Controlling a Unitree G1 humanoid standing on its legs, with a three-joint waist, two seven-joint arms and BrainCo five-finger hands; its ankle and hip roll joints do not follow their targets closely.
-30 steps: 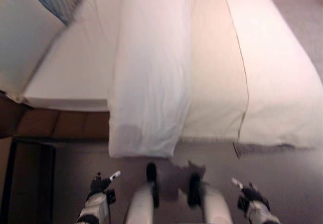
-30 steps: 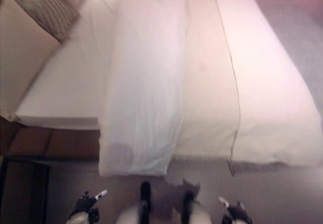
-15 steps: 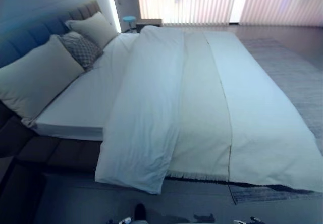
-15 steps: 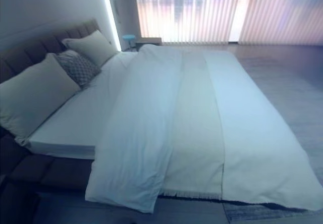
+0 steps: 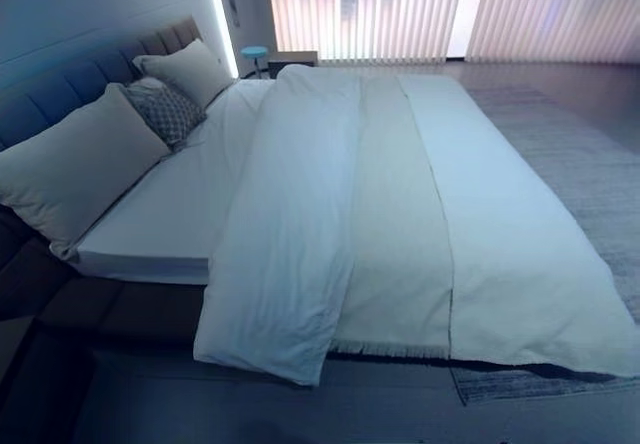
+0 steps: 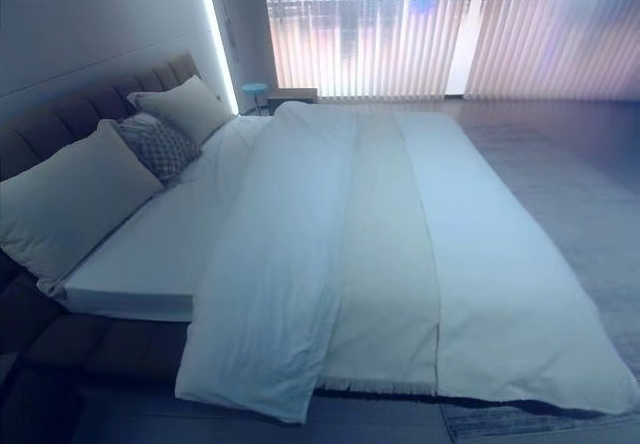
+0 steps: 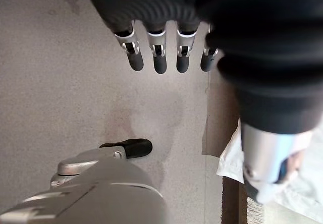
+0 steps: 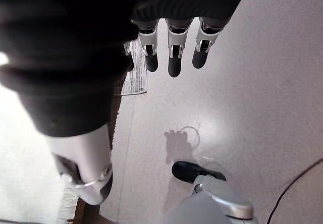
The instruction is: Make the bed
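Observation:
The bed has a white duvet (image 5: 290,214) folded back into a long thick strip down its middle, with the near end hanging over the side. Beside it lie a beige throw (image 5: 395,224) and the flat white cover (image 5: 510,254). The bare sheet (image 5: 170,204) shows on the headboard side. A large pillow (image 5: 70,164), a patterned cushion (image 5: 165,112) and a far pillow (image 5: 190,69) lean on the headboard. My left hand (image 7: 159,52) hangs over the floor, fingers straight and empty, near a hanging white cloth corner (image 7: 229,158). My right hand (image 8: 171,47) hangs likewise, open and empty.
A padded headboard (image 5: 60,84) runs along the left. A grey rug (image 5: 590,154) lies past the bed on the right, its edge (image 8: 133,72) near my right hand. Vertical blinds (image 5: 400,9) and a small side table (image 5: 255,54) stand at the far end.
The head camera has tilted up from the bed's near edge and my hands to the whole bed. The bedding has not moved.

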